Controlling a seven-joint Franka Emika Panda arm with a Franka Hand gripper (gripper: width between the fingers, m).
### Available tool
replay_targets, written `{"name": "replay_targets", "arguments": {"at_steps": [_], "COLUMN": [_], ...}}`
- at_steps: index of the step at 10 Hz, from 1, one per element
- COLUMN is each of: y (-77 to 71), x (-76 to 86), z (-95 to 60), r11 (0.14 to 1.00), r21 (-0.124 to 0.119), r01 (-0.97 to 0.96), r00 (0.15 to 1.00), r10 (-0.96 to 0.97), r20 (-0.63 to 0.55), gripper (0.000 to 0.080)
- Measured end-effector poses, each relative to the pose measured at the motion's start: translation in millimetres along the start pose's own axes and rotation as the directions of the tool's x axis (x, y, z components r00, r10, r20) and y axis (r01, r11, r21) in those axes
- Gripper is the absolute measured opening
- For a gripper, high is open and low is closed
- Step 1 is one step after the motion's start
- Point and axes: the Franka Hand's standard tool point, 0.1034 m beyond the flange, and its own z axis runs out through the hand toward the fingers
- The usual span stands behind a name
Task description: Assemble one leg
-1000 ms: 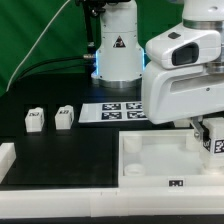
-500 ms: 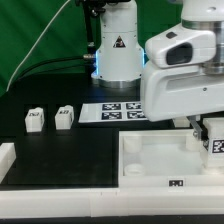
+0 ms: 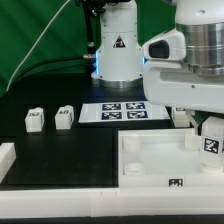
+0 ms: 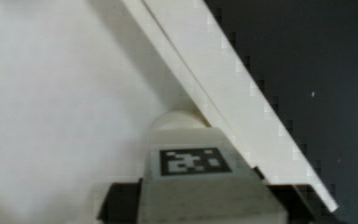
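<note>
Wrist view: end effector [image 4: 195,196] clamped on tagged leg [image 4: 188,140], right by tray [image 4: 211,80] rim

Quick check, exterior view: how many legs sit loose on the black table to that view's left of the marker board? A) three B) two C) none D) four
B: only the outer leg and the inner leg stand to the exterior view's left of the marker board. The third leg is held in the gripper on the other side.
</note>
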Motion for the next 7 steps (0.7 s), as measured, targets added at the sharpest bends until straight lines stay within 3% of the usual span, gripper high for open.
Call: {"name": "replay_targets", "arguments": {"at_steps": [5, 7], "y": [-5.6, -5.2], "x": [-5.7, -5.6], "z": [0.7, 1.0], "r11": [0.880, 0.903], "r21": [0.016, 0.017], "r01": [-0.474, -0.429], "r00": [0.880, 0.903], "r10": [0.473, 0.428], "r20": [0.040, 0.039], "gripper": [0.0296, 0.0296]}}
